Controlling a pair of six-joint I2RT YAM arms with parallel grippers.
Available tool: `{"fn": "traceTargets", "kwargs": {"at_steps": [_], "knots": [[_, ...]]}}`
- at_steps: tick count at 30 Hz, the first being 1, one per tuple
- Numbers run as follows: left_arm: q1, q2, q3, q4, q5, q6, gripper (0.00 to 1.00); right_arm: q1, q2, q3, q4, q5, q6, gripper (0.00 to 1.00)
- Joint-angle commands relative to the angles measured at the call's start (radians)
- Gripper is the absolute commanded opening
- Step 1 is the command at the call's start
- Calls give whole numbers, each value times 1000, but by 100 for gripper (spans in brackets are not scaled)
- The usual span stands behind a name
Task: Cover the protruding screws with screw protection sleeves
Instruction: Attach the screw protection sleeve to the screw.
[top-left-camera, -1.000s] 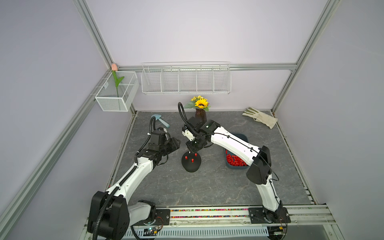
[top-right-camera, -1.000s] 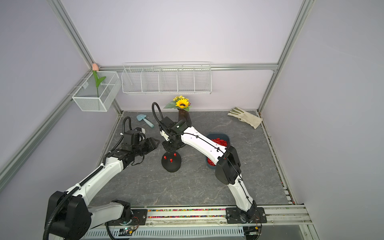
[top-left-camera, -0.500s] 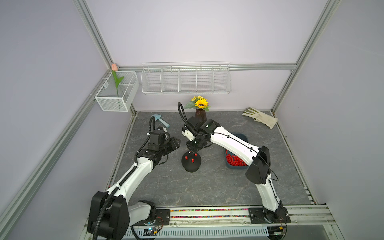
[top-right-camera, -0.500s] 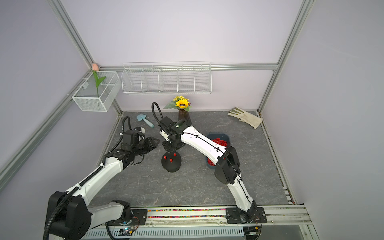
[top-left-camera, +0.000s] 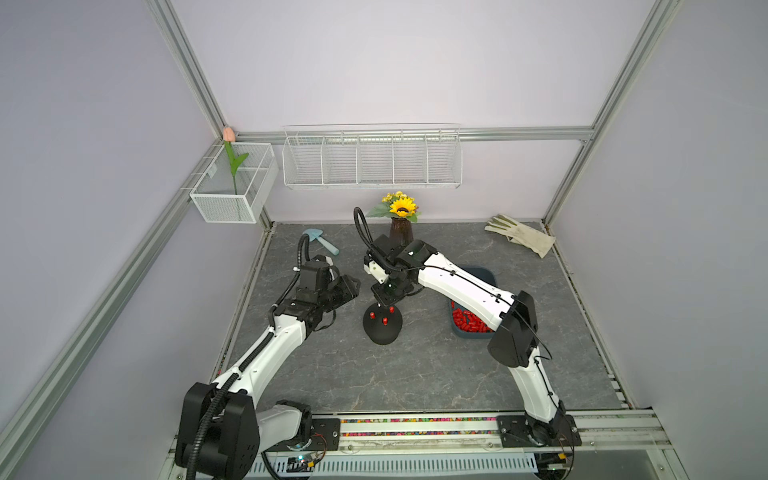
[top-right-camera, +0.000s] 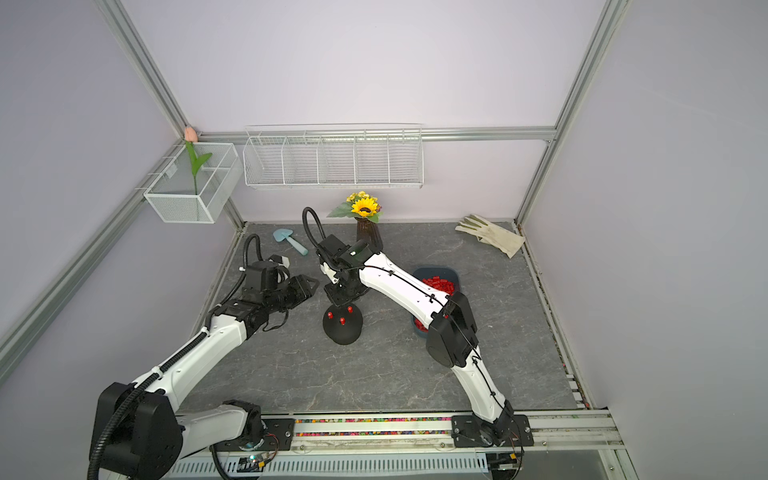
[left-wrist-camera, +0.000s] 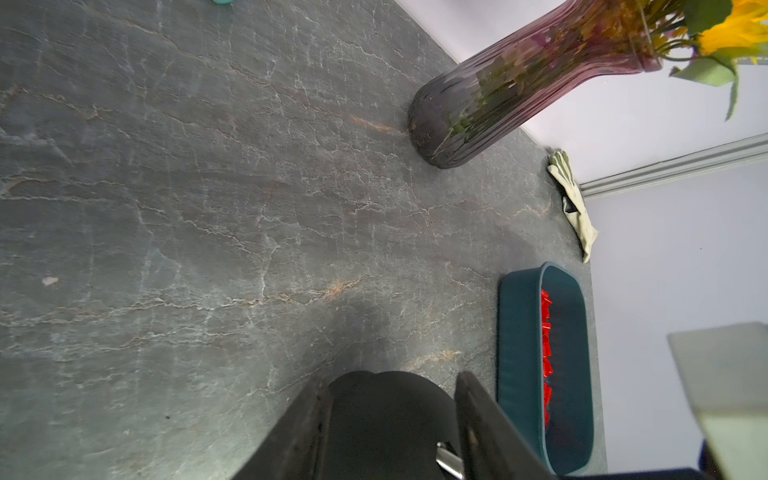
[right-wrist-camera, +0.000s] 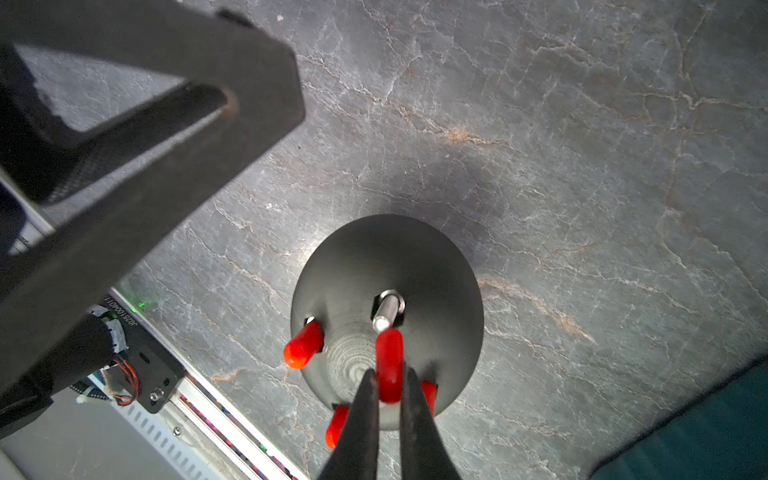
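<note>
Hanging just over the black dome (right-wrist-camera: 386, 257), a single red sleeve (right-wrist-camera: 389, 353) is pinched in the right tool (right-wrist-camera: 389, 376). Its jaws are closed almost fully on the sleeve's rear half, so the open mouth is left free and aimed at the one bare stud (right-wrist-camera: 387, 309), close to the tip but not yet on it. Three capped studs (right-wrist-camera: 303, 345) are seen beside it on the dome.

The dome is stood near the middle of the counter (top-left-camera: 415, 374), a little toward its left edge. The spare sleeves (top-left-camera: 467, 322) are heaped in a dark blue tray (top-left-camera: 484, 273) between the dome and the right edge. The left tool (top-left-camera: 348, 287) is held half open near the dome, on the side of the back-left corner, with nothing gripped and no contact seen.

The sleeve is judged to be very light, smooth and thin-walled. It could be swivelled in the grip if pushed off-axis, and its mouth could be flattened by too hard a pinch, so it is best taken by the closed end, as is done here. The stud is stiff metal and will not give, so alignment should be made before pressing. The dome may be shifted by a sideways push, since no fastening is seen.
</note>
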Motion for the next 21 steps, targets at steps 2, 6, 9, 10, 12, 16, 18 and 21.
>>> {"fn": "traceTargets", "kwargs": {"at_steps": [2, 6, 9, 10, 12, 16, 18, 21], "knots": [[6, -17, -11, 17, 10, -10, 51, 6, 21, 29, -20, -1, 7, 13], [7, -14, -14, 23, 10, -14, 51, 6, 27, 40, -23, -2, 6, 13], [7, -14, -13, 23, 13, -13, 51, 6, 30, 48, -27, -1, 4, 13], [8, -16, -13, 23, 14, -12, 51, 8, 32, 52, -29, -2, 2, 13], [8, -16, -13, 23, 15, -13, 51, 7, 36, 58, -33, 2, 1, 13], [9, -15, -12, 23, 15, -11, 51, 7, 40, 62, -35, 2, -2, 13], [9, -17, -14, 23, 15, -11, 51, 7, 46, 68, -39, 0, -2, 13], [9, -20, -15, 22, 15, -11, 51, 6, 51, 70, -47, -1, -4, 13]]}}
